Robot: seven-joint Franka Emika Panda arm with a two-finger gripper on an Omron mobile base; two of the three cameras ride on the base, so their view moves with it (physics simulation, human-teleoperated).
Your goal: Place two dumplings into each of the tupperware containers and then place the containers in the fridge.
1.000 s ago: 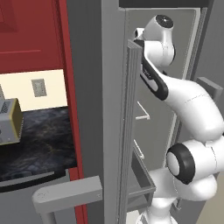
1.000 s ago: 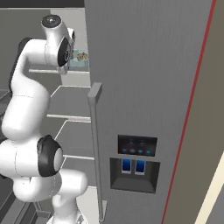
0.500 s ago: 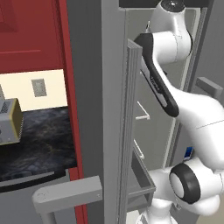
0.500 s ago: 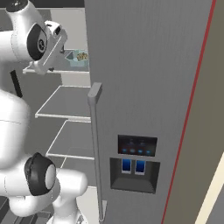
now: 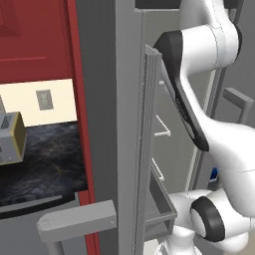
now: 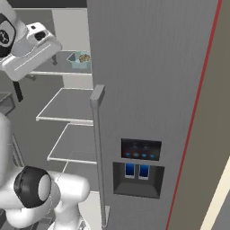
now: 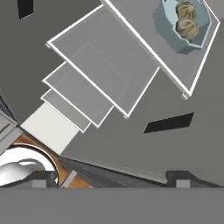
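Observation:
The fridge stands open. On its upper shelf sits a pale blue tupperware container holding two tan dumplings; the container lies at the top right of the hand view. My gripper hangs left of that shelf, apart from the container, tilted down over the lower shelves. It is open, and nothing lies between the fingertips. In the left base view my arm stands past the edge of the fridge's left door.
Three bare glass shelves sit below the container's shelf. The right door's bar handle and dispenser panel face me. Left of the fridge are a red cabinet, a dark counter and a boxy appliance.
The hand has drawn back to the left, away from the container on the shelf, and the arm has swung higher. The jaws stayed open. The container has not moved.

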